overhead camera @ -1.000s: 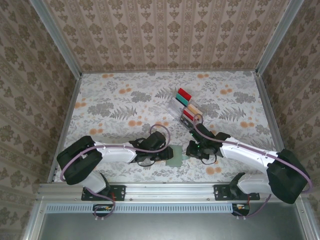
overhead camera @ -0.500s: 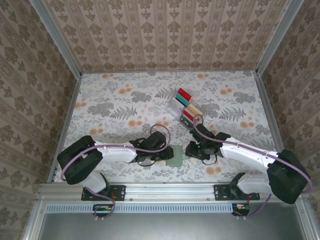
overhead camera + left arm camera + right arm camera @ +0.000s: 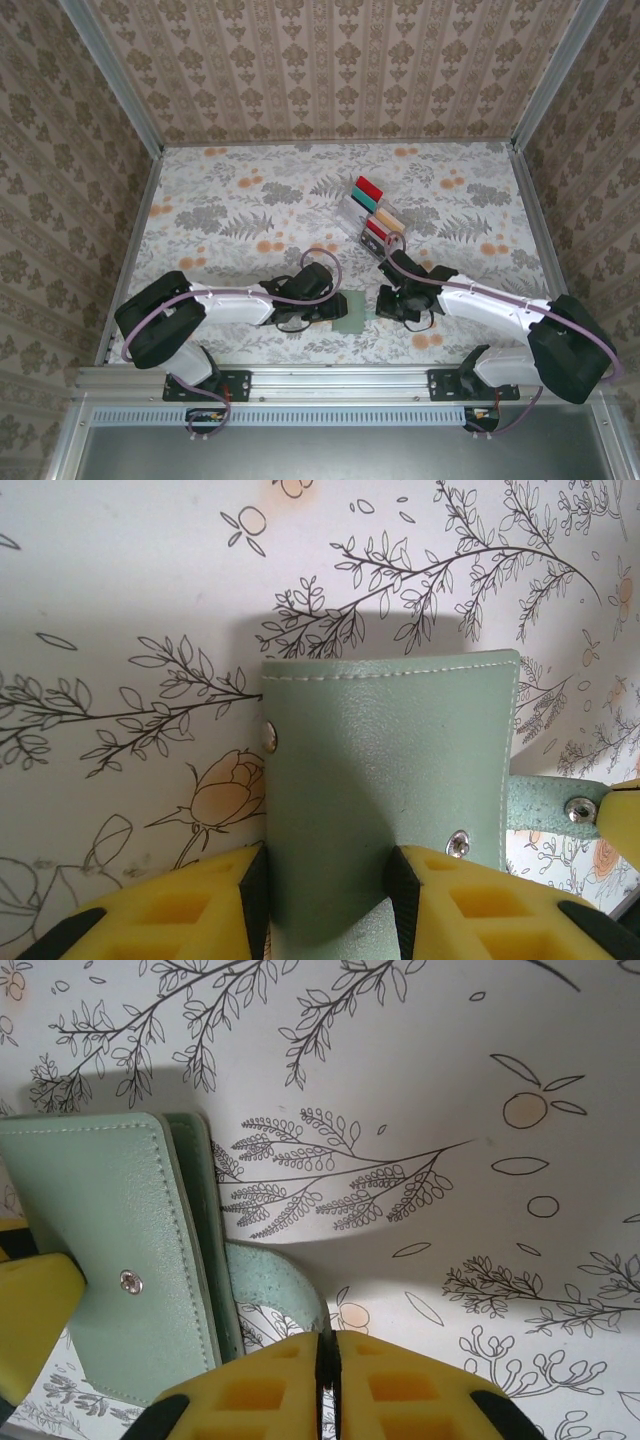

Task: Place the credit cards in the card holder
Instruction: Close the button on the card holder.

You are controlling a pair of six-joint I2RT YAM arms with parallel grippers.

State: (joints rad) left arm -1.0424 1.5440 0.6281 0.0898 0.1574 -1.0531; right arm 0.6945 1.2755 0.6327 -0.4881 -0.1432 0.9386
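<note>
The grey-green card holder [image 3: 352, 311] lies on the table near the front, between the two grippers. My left gripper [image 3: 325, 880] is part open at the card holder [image 3: 390, 770]. A snap strap [image 3: 275, 1280] curls out from the card holder [image 3: 100, 1250] into my right gripper [image 3: 328, 1345], whose jaws are pinched shut on the strap's end. The credit cards stand in a clear rack [image 3: 352, 214] further back: a red card [image 3: 369, 187], a teal card [image 3: 362, 200], a beige card [image 3: 389, 217] and another red card [image 3: 376, 229].
The table has a floral cloth [image 3: 230, 220] and is walled in on three sides by patterned panels. An aluminium rail [image 3: 330, 382] runs along the front edge by the arm bases. Open cloth lies to the left and far back.
The right gripper has shifted slightly by the card holder's right edge and its jaws have come together on the strap. The left arm has stayed put on the card holder.
</note>
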